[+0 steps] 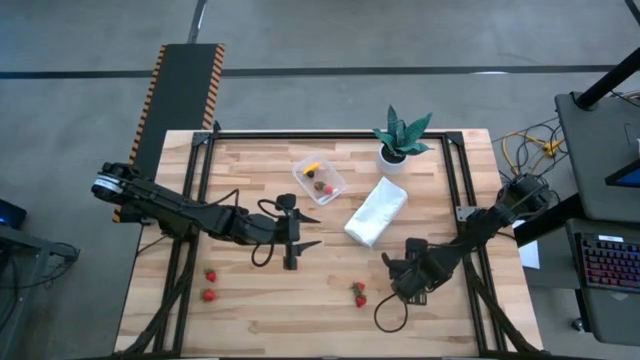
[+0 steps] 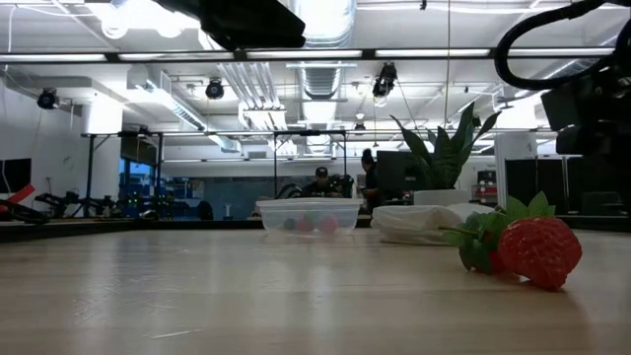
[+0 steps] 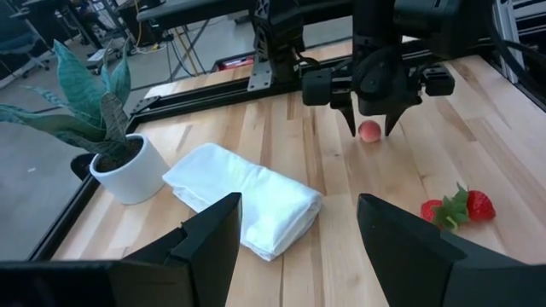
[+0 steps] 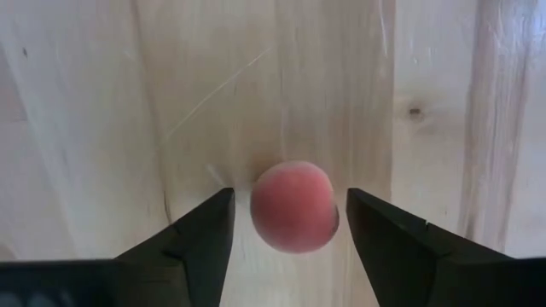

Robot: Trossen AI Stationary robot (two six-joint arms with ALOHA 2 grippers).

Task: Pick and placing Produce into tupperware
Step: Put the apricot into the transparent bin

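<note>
The clear tupperware stands on the table's far middle with a yellow piece and a few red pieces inside. A round pink-red fruit lies on the wood. My right gripper is open, pointing down, with one finger on either side of the fruit and a gap on both sides. It also shows in the left wrist view over the fruit. Two strawberries lie left of it, and two more lie near the table's left. My left gripper is open and empty mid-table.
A folded white cloth lies between the tupperware and my right gripper. A potted plant stands at the far edge. A black frame runs along the table's far, left and right sides. A keyboard sits off the table's right.
</note>
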